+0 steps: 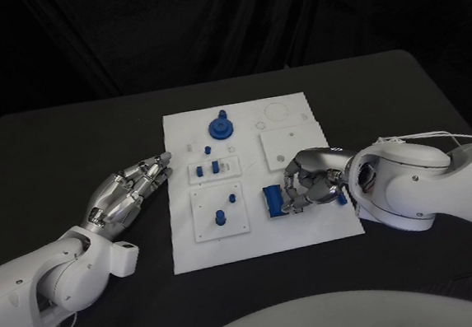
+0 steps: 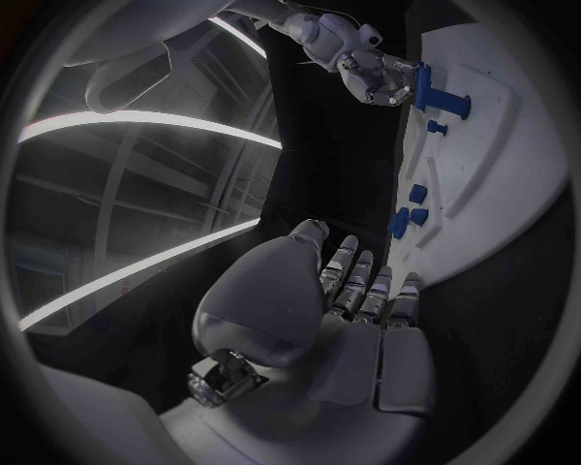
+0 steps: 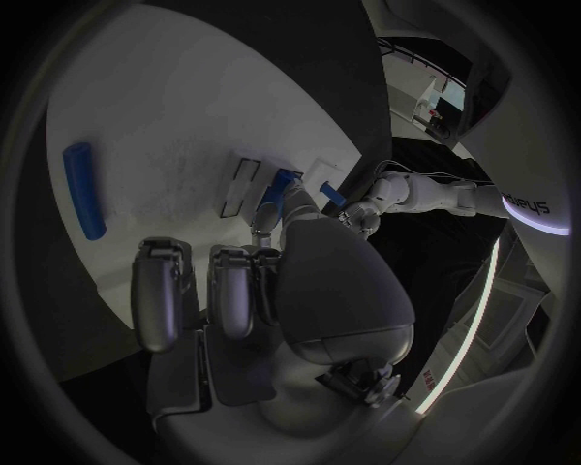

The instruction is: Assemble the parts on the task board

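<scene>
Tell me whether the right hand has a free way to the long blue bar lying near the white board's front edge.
Probably yes: the right hand hovers beside the long blue bar, nothing between them.

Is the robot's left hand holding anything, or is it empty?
Empty and open. The left hand lies at the left edge of the task board with its fingers stretched out straight, nothing between them.

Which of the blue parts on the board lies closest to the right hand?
The blue block at the right hand's fingertips; the other blue parts sit farther away on the board.
</scene>
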